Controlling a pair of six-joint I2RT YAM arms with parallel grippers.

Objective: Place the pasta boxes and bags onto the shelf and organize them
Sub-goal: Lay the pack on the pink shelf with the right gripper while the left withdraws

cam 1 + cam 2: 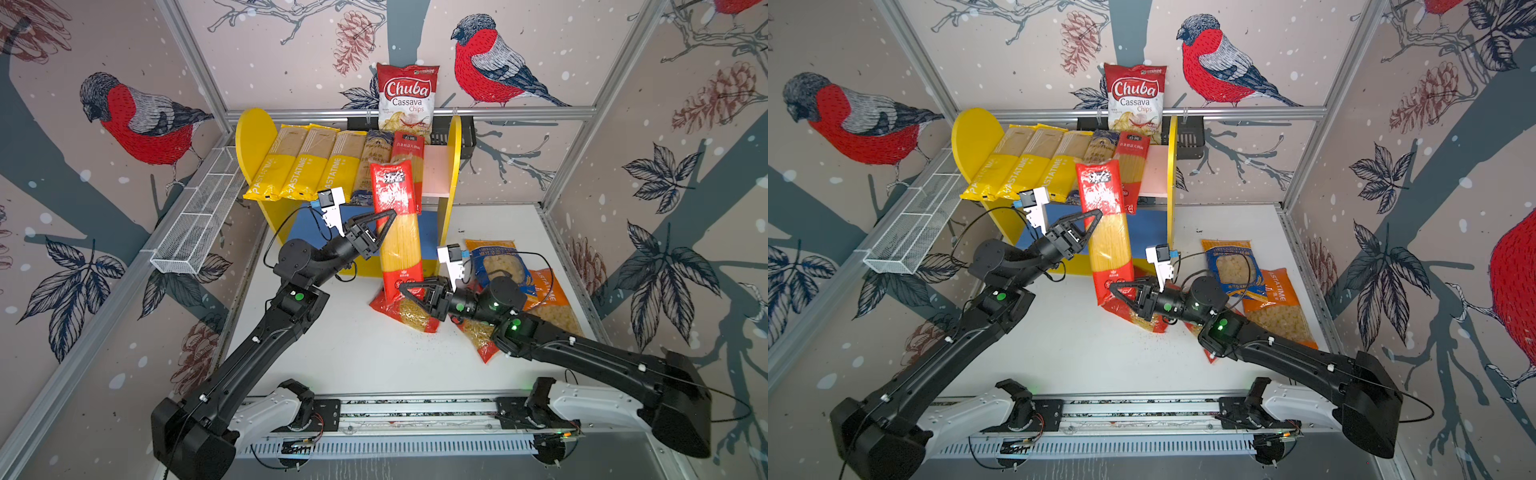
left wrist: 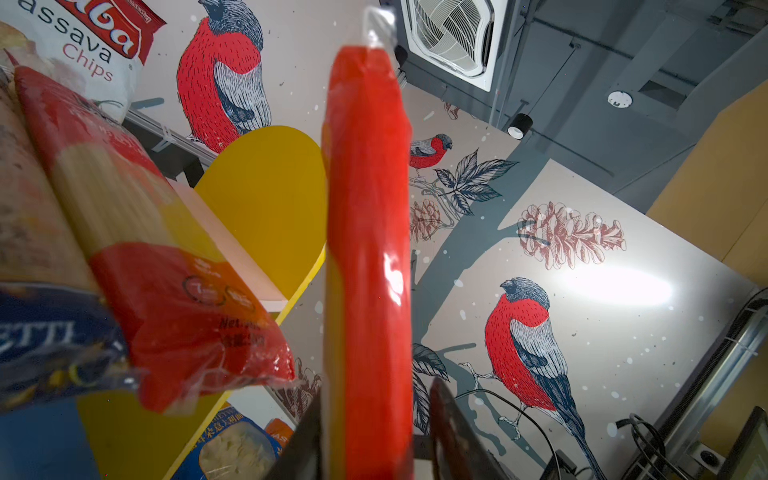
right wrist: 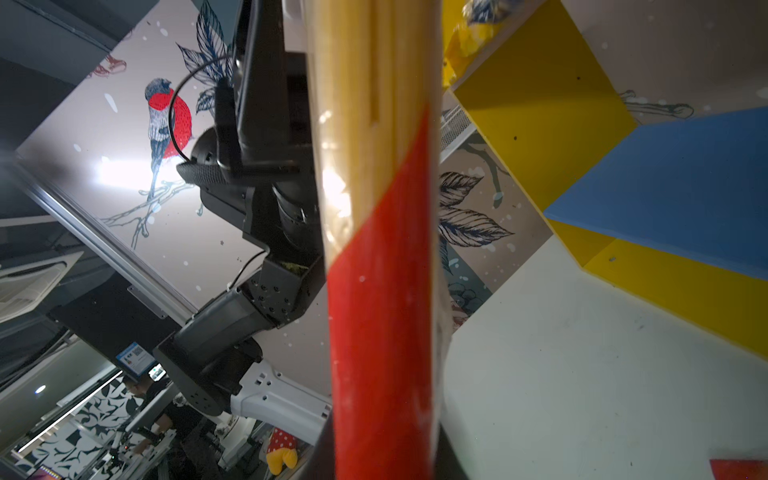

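At 12 o'clock on a white table [image 1: 353, 353] walled in by bullfinch wallpaper [image 1: 137, 120], the shelf [image 1: 254, 141] stands with rounded yellow sides, a pink upper board and a blue lower one. Five long packs lie side by side on the pink board, their near ends overhanging: three yellow PASTATIME packs [image 1: 307, 166], a dark blue spaghetti pack [image 1: 372, 162] and a red spaghetti pack [image 1: 409, 156]. Just in front of the shelf, near table centre, the tall red pack [image 1: 399, 232] stands on end, red at top and bottom with pale strands showing between. The right gripper [image 1: 405, 289] is clamped on its lower red band. The left gripper [image 1: 390, 218] brackets its middle with fingers parted, one standing clear of the wrapper in the left wrist view. At 3 o'clock lie a red bag [image 1: 409, 318], a blue bag [image 1: 498, 266] and an orange bag [image 1: 548, 303]. Dark specks [image 1: 419, 332] dot the table.
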